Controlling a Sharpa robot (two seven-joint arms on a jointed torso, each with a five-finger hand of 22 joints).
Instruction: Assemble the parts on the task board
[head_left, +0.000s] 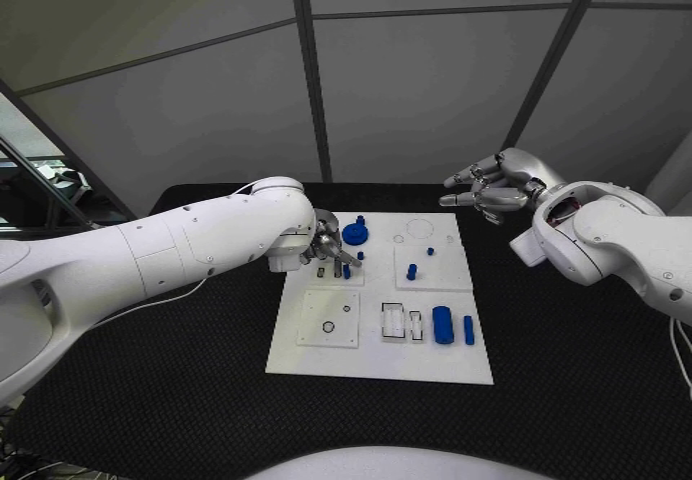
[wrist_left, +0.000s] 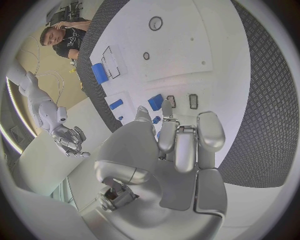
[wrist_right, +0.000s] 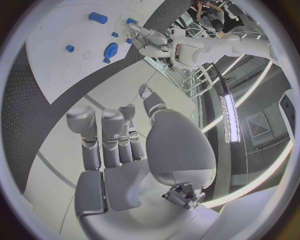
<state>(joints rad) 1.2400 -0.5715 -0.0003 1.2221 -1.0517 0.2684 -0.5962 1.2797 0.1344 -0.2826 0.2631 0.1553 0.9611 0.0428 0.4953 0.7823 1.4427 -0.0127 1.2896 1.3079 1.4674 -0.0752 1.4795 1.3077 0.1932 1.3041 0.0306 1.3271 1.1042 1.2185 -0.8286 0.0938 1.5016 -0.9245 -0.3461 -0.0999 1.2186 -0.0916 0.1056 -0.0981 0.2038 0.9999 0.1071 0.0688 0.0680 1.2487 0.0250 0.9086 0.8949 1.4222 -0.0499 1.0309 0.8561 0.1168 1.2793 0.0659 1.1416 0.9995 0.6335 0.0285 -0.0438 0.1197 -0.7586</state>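
— In the head view: the white task board (head_left: 378, 372), centre of the frame, on the black table (head_left: 144, 400).

— Parts?

— Blue cylinder (head_left: 443, 325) at the board's lower right; round blue piece (head_left: 355, 235) at its upper left; small blue pegs (head_left: 413, 270) between.

— Handling?

— Probably light, rigid, smooth plastic; likely slippery. Best pinched across the sides.

— Left hand (head_left: 329, 250)?

— Down over the board's upper-left corner, fingertips (wrist_left: 167, 107) just beside a small blue part (wrist_left: 155, 101). Holding something or not: cannot tell.

— Right hand (head_left: 490, 185)?

— Raised at upper right, well apart from the board, fingers spread, holding nothing.
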